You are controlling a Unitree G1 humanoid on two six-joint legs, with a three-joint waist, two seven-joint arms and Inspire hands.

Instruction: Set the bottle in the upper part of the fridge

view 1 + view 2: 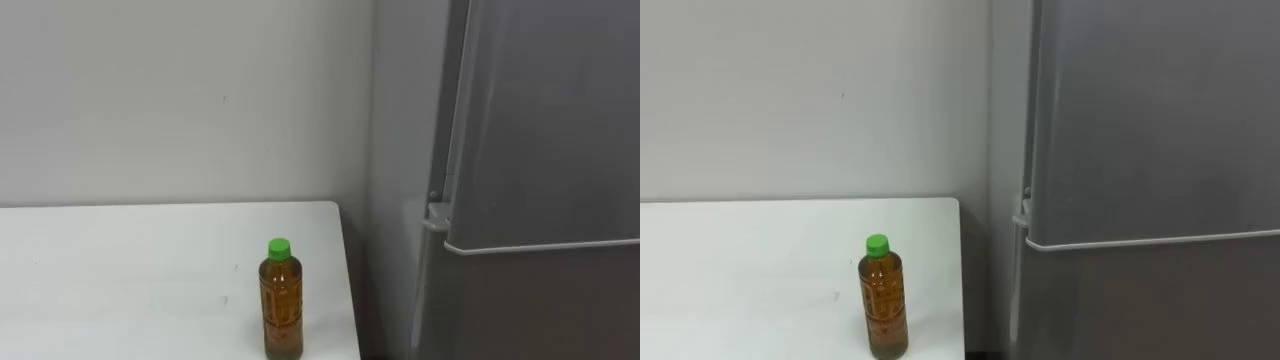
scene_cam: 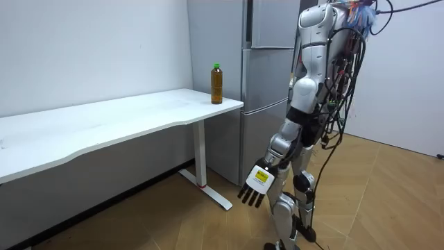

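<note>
The bottle [image 1: 282,300], filled with amber drink and topped by a green cap, stands upright on the white table [image 1: 120,270] close to its right edge. It is also in the room view, the bottle [image 2: 216,84] at the table's end beside the fridge. The grey fridge [image 1: 540,150] rises to the right of the table with both doors closed; a seam [image 1: 540,245] divides the upper door from the lower one. I stand on the floor facing the fridge and the table's end. My left hand [image 2: 258,186] hangs low at my side, fingers straight, holding nothing.
A plain wall [image 1: 180,100] runs behind the table. A narrow gap separates the table's right edge from the fridge's side [image 1: 400,200]. The long table [image 2: 104,121] extends toward the room view's left on a white leg [image 2: 202,156], above wooden floor [image 2: 173,222].
</note>
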